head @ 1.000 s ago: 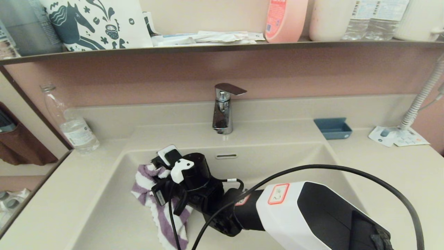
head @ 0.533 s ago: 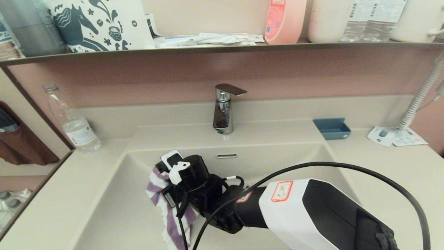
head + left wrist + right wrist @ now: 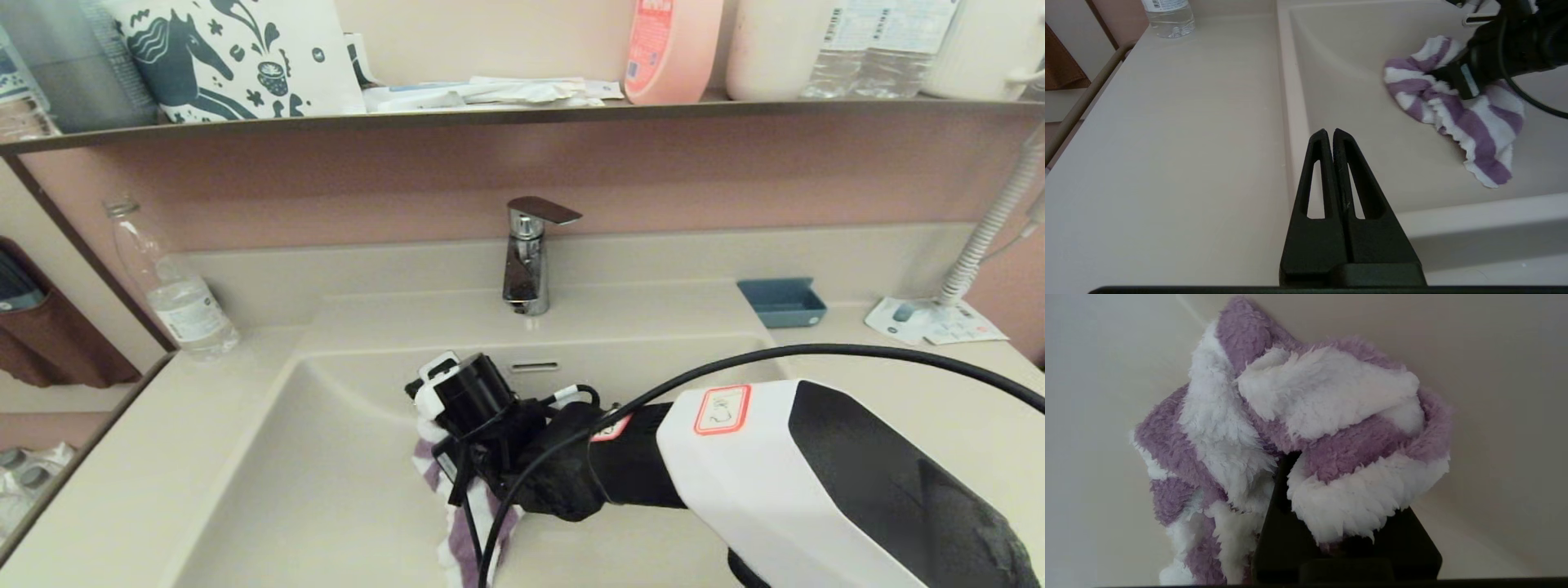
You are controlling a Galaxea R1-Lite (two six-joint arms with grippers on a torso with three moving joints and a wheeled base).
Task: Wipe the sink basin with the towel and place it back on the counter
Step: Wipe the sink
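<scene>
The purple-and-white striped towel (image 3: 467,535) lies bunched on the floor of the cream sink basin (image 3: 310,490), near its middle. My right gripper (image 3: 445,461) reaches down into the bowl and is shut on the towel (image 3: 1331,416), whose folds bury the fingertips. The left wrist view shows the same towel (image 3: 1453,118) pressed against the basin (image 3: 1363,134). My left gripper (image 3: 1329,132) is shut and empty, hovering over the counter (image 3: 1167,143) beside the bowl's left rim; it is out of the head view. The arm hides the drain plug.
A chrome faucet (image 3: 526,261) stands behind the bowl above the overflow slot (image 3: 532,367). A water bottle (image 3: 175,294) stands at the back left of the counter. A blue tray (image 3: 782,300), a paper leaflet (image 3: 931,322) and a hose (image 3: 992,220) are at the right. The upper shelf (image 3: 522,114) carries bottles.
My right gripper has dragged the towel rightwards across the basin floor, from the left part to about the middle. The left gripper shows no earlier frame.
</scene>
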